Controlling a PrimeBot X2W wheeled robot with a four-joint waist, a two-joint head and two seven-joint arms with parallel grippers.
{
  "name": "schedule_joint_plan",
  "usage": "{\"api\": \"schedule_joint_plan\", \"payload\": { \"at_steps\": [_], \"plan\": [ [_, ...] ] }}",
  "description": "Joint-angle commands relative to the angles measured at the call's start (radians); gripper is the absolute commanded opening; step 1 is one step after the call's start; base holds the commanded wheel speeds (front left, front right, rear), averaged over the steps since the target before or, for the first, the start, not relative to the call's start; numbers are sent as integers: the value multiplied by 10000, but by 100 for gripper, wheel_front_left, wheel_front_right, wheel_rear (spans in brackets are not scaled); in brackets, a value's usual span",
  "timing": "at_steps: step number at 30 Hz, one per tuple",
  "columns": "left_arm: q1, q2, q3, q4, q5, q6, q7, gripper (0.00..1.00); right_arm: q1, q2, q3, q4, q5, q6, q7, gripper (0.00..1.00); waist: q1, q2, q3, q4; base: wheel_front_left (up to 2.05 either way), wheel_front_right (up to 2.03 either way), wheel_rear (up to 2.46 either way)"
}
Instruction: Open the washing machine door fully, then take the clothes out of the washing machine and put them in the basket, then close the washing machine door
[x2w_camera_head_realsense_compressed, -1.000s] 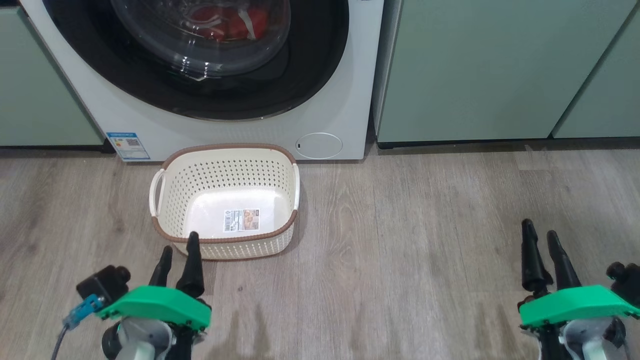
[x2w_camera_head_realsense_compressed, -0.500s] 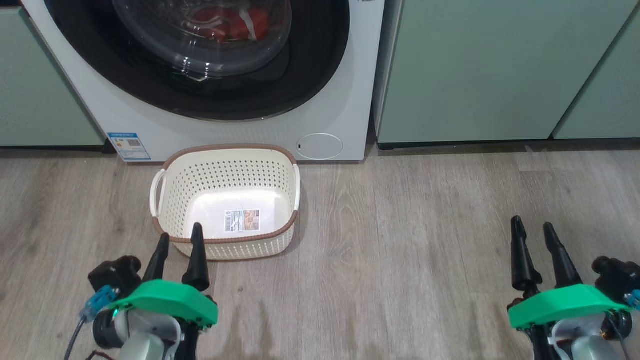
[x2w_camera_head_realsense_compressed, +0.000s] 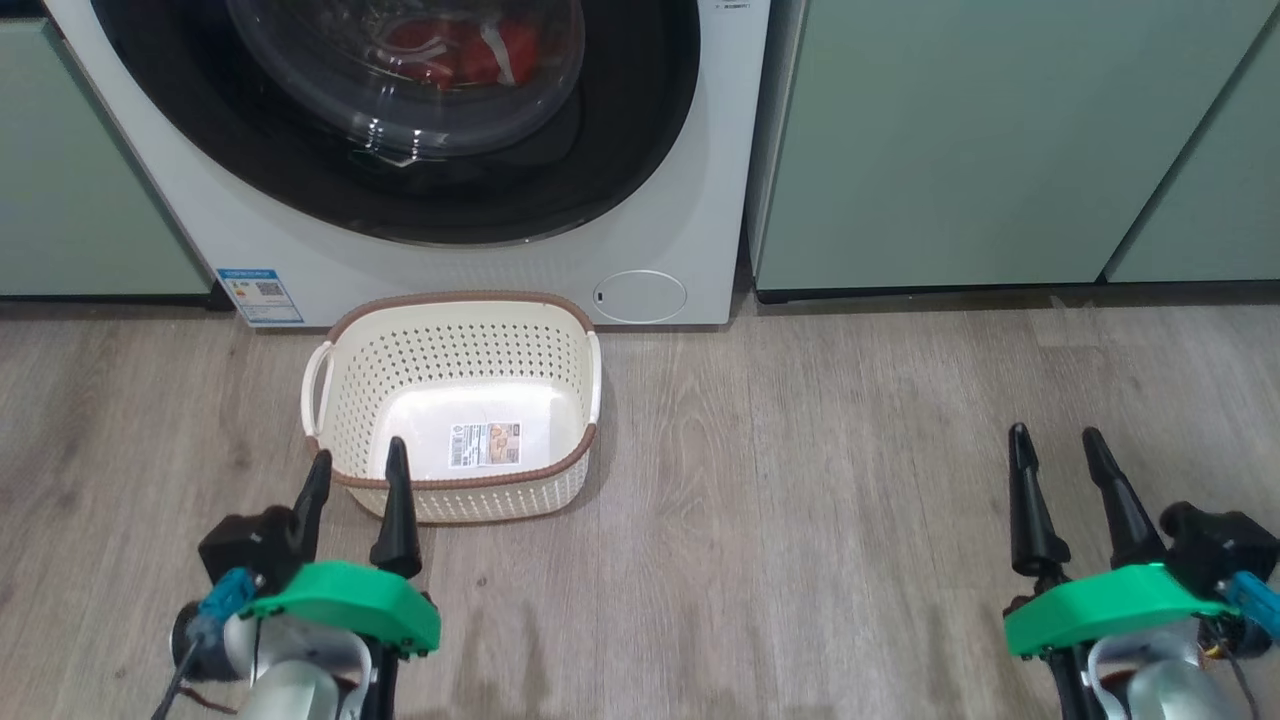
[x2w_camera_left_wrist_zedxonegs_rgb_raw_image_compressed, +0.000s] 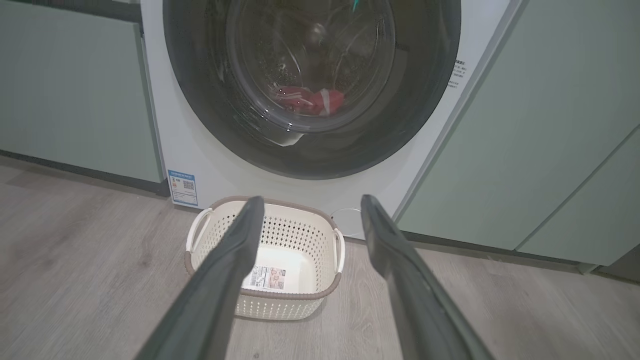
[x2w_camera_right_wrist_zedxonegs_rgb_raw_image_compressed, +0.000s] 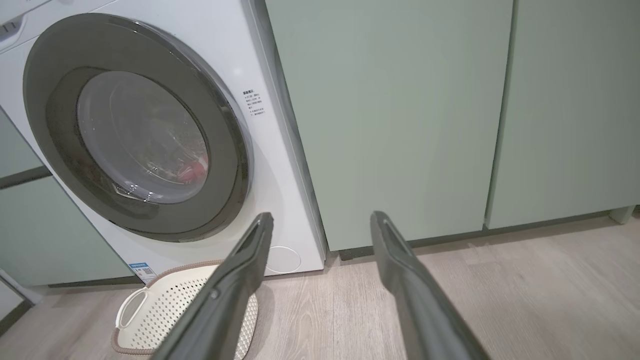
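Below the door (x2w_camera_head_realsense_compressed: 640, 130): basket (x2w_camera_head_realsense_compressed: 480, 500) stands on the floor (x2w_camera_head_realsense_compressed: 800, 480), far rim just beside the washer (x2w_camera_head_realsense_compressed: 700, 250) base, between the blue label (x2w_camera_head_realsense_compressed: 259, 294) and the round hatch (x2w_camera_head_realsense_compressed: 640, 296).
Door: shut flush on the washer front; black rim runs close to the washer's right edge.
Clothes (x2w_camera_head_realsense_compressed: 500, 50): red with white trim, inside the washer, low behind the clear window (x2w_camera_head_realsense_compressed: 400, 100).
Left claw (x2w_camera_head_realsense_compressed: 360, 450): fingers apart, holding nothing; tips at the basket's near-left corner in the head view; the left wrist view shows the basket ahead of the fingers.
Right claw (x2w_camera_head_realsense_compressed: 1054, 432): fingers apart, empty; over bare floor, well right of the basket, pointing toward the cabinets (x2w_camera_head_realsense_compressed: 950, 140).
Cabinets: pale green, on both sides of the washer; a narrow dark gap separates the right one from the washer's side.
Open room: bare floor from the basket's right side across to the right claw, and along the cabinet base.
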Motion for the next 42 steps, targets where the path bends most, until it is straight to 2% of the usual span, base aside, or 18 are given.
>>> {"api": "schedule_joint_plan", "payload": {
  "at_steps": [1, 13, 27, 42],
  "plan": [
    [-590, 119, 194, -402, 312, 90, -161, 100, -490, -52, 213, -342, -314, -6, -156, 100, 0, 0, 0, -1, 0, 0, 0],
    [-665, 7, 330, -371, 1658, 104, -515, 100, -558, -55, 417, -68, -1622, -7, -510, 100, -1, 0, -6, -30, 0, 0, 0],
    [-876, -213, 820, 222, 3196, -209, -956, 100, -617, -58, 538, -219, -2831, -7, -952, 100, -1, 0, 62, -16, 0, 0, 0],
    [-999, -304, 1088, 583, 3162, -486, -964, 100, -642, -58, 443, -118, -2537, -7, -960, 100, -1, 0, 128, 6, 0, 0, 0]
  ]
}}
